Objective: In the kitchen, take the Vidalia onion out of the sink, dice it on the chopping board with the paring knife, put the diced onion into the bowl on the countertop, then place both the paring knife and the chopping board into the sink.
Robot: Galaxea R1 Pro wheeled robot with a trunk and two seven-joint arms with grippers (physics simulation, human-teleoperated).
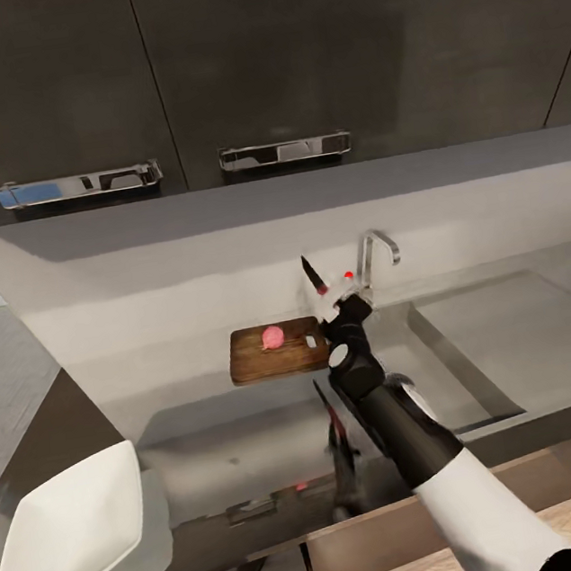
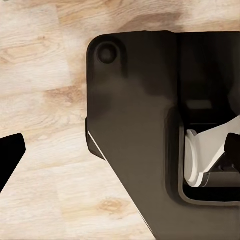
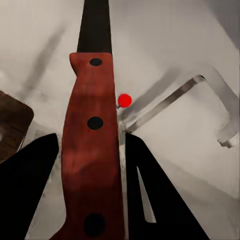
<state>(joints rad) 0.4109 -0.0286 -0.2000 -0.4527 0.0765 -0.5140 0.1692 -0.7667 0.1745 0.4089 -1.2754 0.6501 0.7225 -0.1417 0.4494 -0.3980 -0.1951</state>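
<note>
So the onion [image 1: 274, 336] is already out of the sink [image 1: 504, 355] and sits on the chopping board [image 1: 278, 359], apparently whole (it is small in the head view, so hard to be sure). The right gripper [image 1: 336, 299] is clamped on the red handle of the paring knife [image 3: 94, 135], blade pointing up, just beside the board's right edge and in front of the faucet [image 1: 374, 255]. Cutting looks not yet begun. Left to do, by my reading: dice, move the pieces to the white bowl [image 1: 71, 534] well off to the left, then put knife and board in the sink. Of the left gripper [image 2: 7, 155] one dark finger shows over wooden floor; whether it is apart or together I cannot tell.
</note>
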